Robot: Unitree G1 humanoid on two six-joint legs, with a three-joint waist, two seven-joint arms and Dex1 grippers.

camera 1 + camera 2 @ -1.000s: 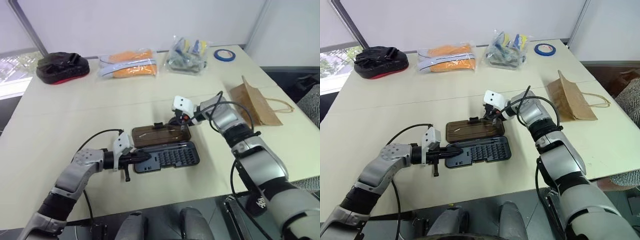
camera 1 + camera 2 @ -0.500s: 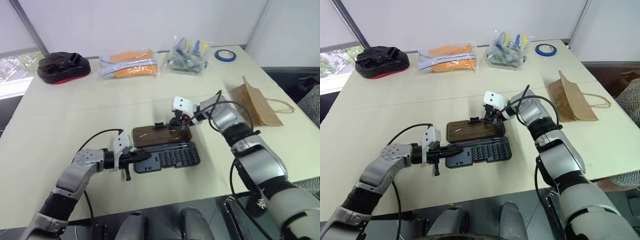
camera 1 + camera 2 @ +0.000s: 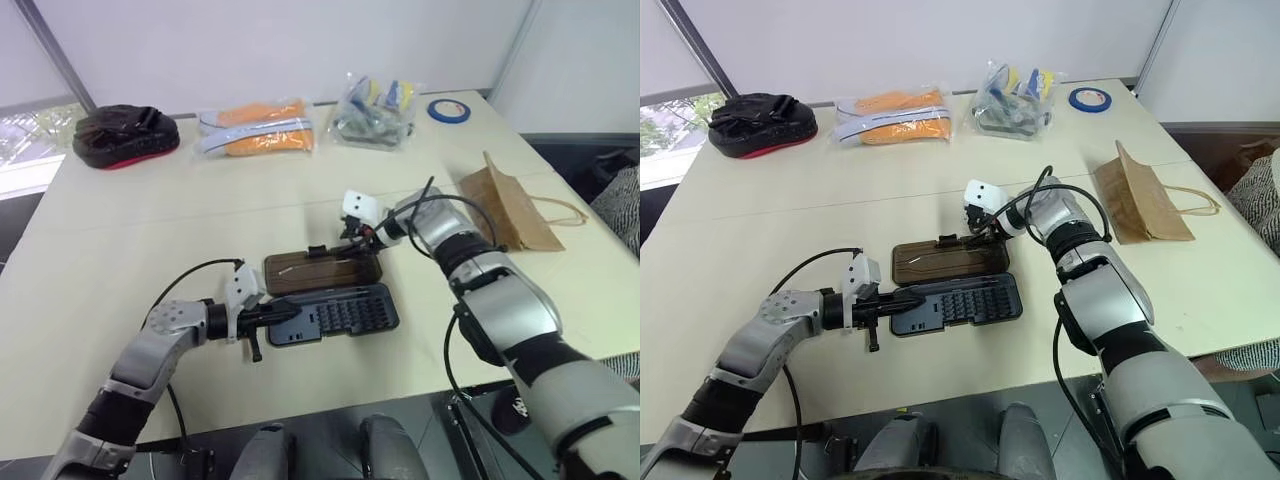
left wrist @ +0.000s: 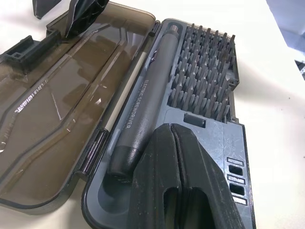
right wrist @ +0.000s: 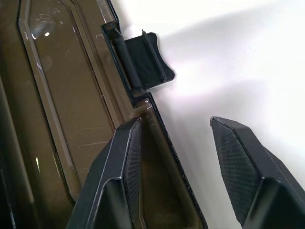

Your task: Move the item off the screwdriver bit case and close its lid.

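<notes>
The cream table [image 3: 130,240] has bare room all around the open screwdriver bit case [image 3: 335,313] at centre. The brown paper bag [image 3: 510,210] lies at three o'clock, near the table's edge. The smoky lid [image 3: 322,271] lies flat, open. The right gripper [image 5: 181,157], fingers apart, straddles the lid's far rim. The left gripper [image 4: 178,191], fingers together, rests on the tray's end.

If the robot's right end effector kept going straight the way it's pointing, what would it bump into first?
Most likely the far edge of the translucent smoky-brown plastic lid, lying open flat on the cream table. The right end effector is open, one finger over the lid and the other beyond its edge, beside the small black latch tab. Depth is uncertain.
</notes>
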